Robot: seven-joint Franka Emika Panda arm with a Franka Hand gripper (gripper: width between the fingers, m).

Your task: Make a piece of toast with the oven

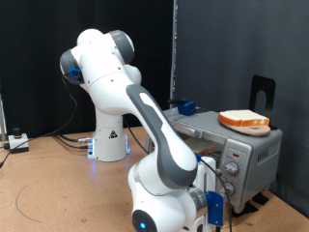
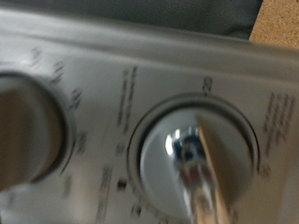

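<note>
The white Franka arm bends down from its base toward the small boxy silver toaster oven (image 1: pixel 232 150), which stands at about four o'clock in the exterior view, on the brown table (image 1: pixel 48 184). A flat square slice of bread with a pale tan face and orange-brown crust (image 1: pixel 243 120) lies on the oven's roof, toward its two o'clock corner; it is not inside the oven. A small blue object (image 1: pixel 186 107) sits on the roof at the oven's ten o'clock end.

The gripper (image 1: pixel 214 209) hangs low in front of the oven's control panel, near five o'clock of the exterior view, with blue parts at the wrist. Its fingers are hidden there, and the pictures do not reveal if the pincer is wide or narrow.

The wrist view is blurred. It shows the silver panel close up, with a round grey knob with a shiny raised bar (image 2: pixel 194 161) in the middle and part of a second round knob (image 2: pixel 30 131) at nine o'clock of the first. Faint printed marks ring both knobs; they are too blurred to read.
</note>
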